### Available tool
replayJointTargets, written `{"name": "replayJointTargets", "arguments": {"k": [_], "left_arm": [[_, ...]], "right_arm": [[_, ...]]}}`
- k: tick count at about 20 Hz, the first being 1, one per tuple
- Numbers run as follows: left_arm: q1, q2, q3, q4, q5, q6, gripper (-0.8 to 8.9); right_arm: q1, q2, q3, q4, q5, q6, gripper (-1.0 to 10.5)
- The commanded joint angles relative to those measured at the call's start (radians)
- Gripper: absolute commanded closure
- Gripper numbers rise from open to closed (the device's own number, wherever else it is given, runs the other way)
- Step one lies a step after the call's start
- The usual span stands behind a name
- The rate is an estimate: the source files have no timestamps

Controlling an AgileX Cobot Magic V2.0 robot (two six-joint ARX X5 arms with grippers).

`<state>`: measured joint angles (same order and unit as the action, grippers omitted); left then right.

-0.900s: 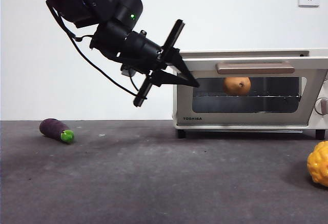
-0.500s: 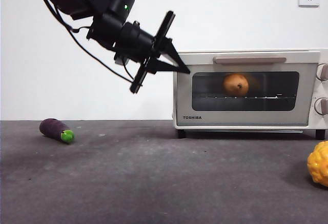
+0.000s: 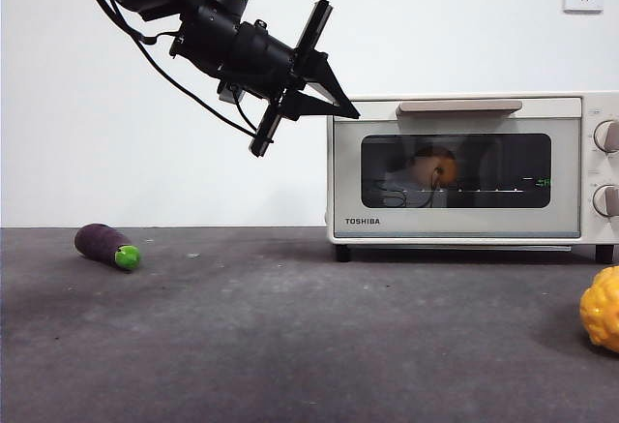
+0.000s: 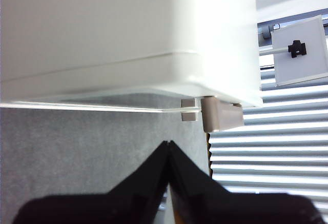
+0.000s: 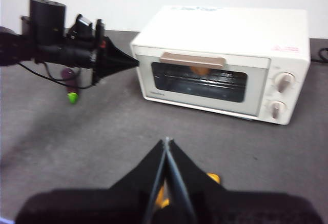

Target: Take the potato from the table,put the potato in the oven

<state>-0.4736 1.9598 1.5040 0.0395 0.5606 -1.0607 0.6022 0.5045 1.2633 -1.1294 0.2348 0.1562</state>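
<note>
Potato (image 3: pixel 433 166) is sitting on the rack inside the closed oven (image 3: pixel 464 231). Left gripper (image 3: pixel 350 112), jaws together, is hovering at the oven's upper corner. Right gripper (image 5: pixel 166 143) is waiting, jaws together.

The left gripper (image 3: pixel 348 111) hangs high up, its arm slanting down, jaws pressed together. The right gripper (image 5: pixel 166 144) waits high and back, its jaws closed too.
</note>
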Motion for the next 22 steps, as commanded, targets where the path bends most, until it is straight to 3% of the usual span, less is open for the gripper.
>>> {"name": "replayJointTargets", "arguments": {"k": [1,6,13,19,22], "left_arm": [[0.002,0.006,-0.001,0.007,0.030,-0.003,8.20],[-0.001,-0.007,0.000,0.008,0.103,-0.036,8.19],[-0.010,-0.117,0.000,0.007,0.119,0.028,8.19],[-0.010,-0.259,0.000,-0.011,0.120,0.174,8.19],[-0.010,-0.350,0.000,-0.085,0.114,0.320,8.18]], "right_arm": [[0.002,-0.002,0.002,-0.013,0.053,-0.010,9.5],[0.002,0.000,0.002,-0.079,0.164,-0.005,9.5],[0.002,0.003,0.002,-0.186,0.169,0.002,9.5],[0.002,0.003,0.002,-0.228,0.170,0.000,9.5],[0.002,0.003,0.002,-0.244,0.170,0.000,9.5]]}}
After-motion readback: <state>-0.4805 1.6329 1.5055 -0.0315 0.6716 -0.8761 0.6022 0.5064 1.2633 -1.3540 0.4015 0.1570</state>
